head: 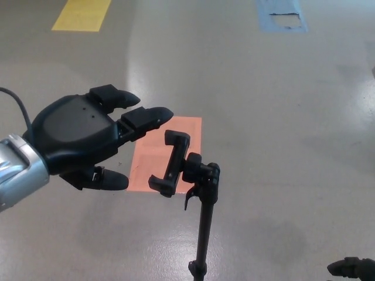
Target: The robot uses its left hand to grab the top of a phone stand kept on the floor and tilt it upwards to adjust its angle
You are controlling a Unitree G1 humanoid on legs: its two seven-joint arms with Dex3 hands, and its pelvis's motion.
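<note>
The black phone stand [196, 193] rises on a thin pole from the grey floor [281, 146], its empty clamp tilted beside an orange patch [167, 149]. The left hand [82, 137] hovers near the clamp, fingers spread, holding nothing.

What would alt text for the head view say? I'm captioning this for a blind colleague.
The robot's open black left hand hovers just left of the empty clamp on a black phone stand, not touching it. The stand rises from a grey floor marked with orange, yellow and blue patches; the right hand barely shows bottom right.
</note>
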